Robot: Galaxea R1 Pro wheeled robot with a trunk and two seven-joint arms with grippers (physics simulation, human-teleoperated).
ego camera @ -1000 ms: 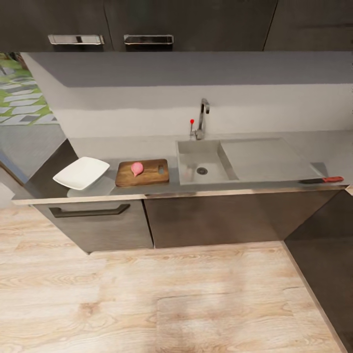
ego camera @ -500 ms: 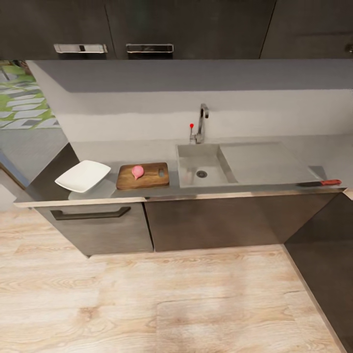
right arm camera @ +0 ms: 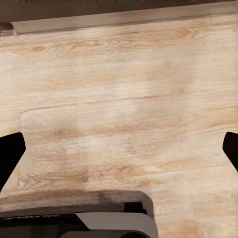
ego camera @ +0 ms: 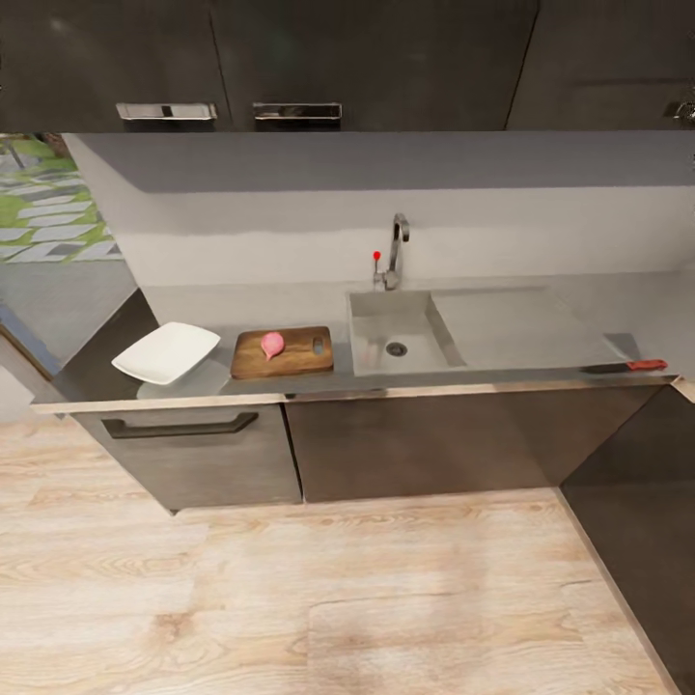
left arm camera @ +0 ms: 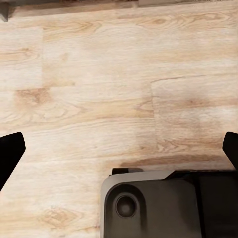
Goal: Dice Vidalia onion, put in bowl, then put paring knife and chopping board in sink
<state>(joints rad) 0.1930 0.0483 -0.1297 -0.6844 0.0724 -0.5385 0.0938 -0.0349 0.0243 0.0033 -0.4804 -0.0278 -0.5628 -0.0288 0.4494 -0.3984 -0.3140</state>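
Left tool (left arm camera: 119, 148): fingers (left arm camera: 10, 153) standing wide apart, showing at opposite edges of the left wrist view, gripping nothing, hanging over the light wood floor (left arm camera: 99, 74). A grey and black part of the robot's base (left arm camera: 163, 203) is lying beneath it.

Right tool (right arm camera: 119, 148): fingers (right arm camera: 10, 153) likewise spread wide, carrying nothing, pointing down at the floor; a dark plinth edge (right arm camera: 124, 10) is running along the far side of that view.

Tabletop (ego camera: 319, 376): grey, glossy, thin light-wood front edge, sitting above dark lower cabinets (ego camera: 415, 444).

Chopping board (ego camera: 283, 351): brown wood, lying flat on the tabletop just beside the sink, its handle slot toward the sink end.

Vidalia onion (ego camera: 272, 344): pinkish, resting on the chopping board, whole as far as can be told.

Bowl (ego camera: 166, 352): white, rounded-square, sitting on the tabletop beside the board, on the side away from the sink.

Sink (ego camera: 396, 333): steel basin with a drain, adjoining a flat drainboard (ego camera: 512, 326); chrome faucet (ego camera: 396, 251) with a red knob standing behind it.

Paring knife (ego camera: 632, 366): red handle, dark blade, lying near the tabletop's front edge beyond the drainboard, well apart from the board.

Upper cabinets (ego camera: 367, 58): glossy black, chrome bar handles (ego camera: 297, 111).
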